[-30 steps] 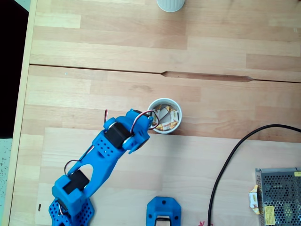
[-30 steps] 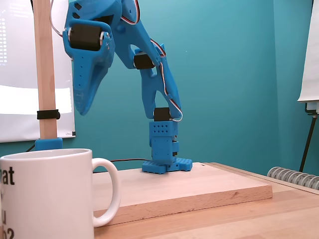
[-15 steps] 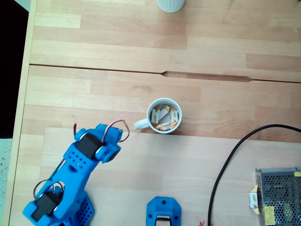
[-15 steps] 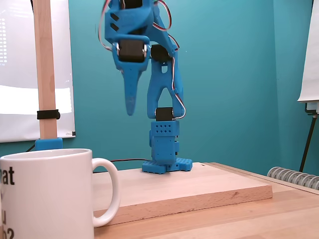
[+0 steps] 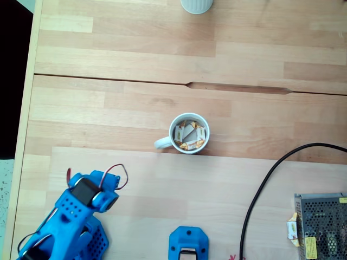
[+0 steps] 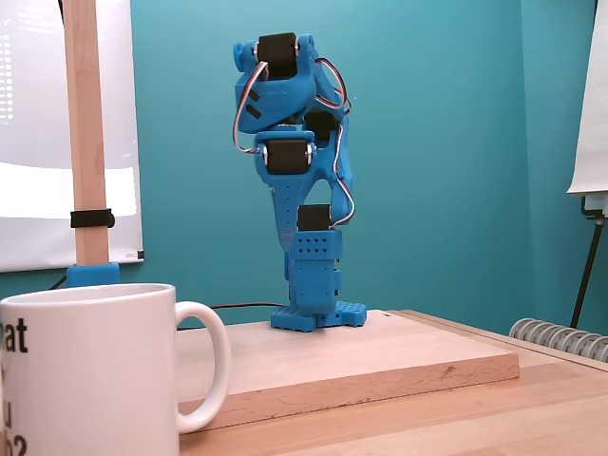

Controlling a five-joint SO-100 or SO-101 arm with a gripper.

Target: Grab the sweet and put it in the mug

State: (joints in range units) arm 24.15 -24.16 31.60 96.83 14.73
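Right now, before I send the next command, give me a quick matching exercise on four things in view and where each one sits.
Things:
1. mug
2. ribbed cup
3. black cable
4. blue arm

Places, top-down fixed view:
A. top edge of the picture
B. bottom left corner, folded back
C. middle of the table, wrapped sweets inside
D. curving from the right edge down to the bottom

Pairs: 1-C, 2-A, 3-D, 4-B

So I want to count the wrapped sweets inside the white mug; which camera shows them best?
The fixed view from above: it looks straight into the small white ceramic mug, showing the cream-wrapped sweets. The side fixed view shows the mug's outer wall.
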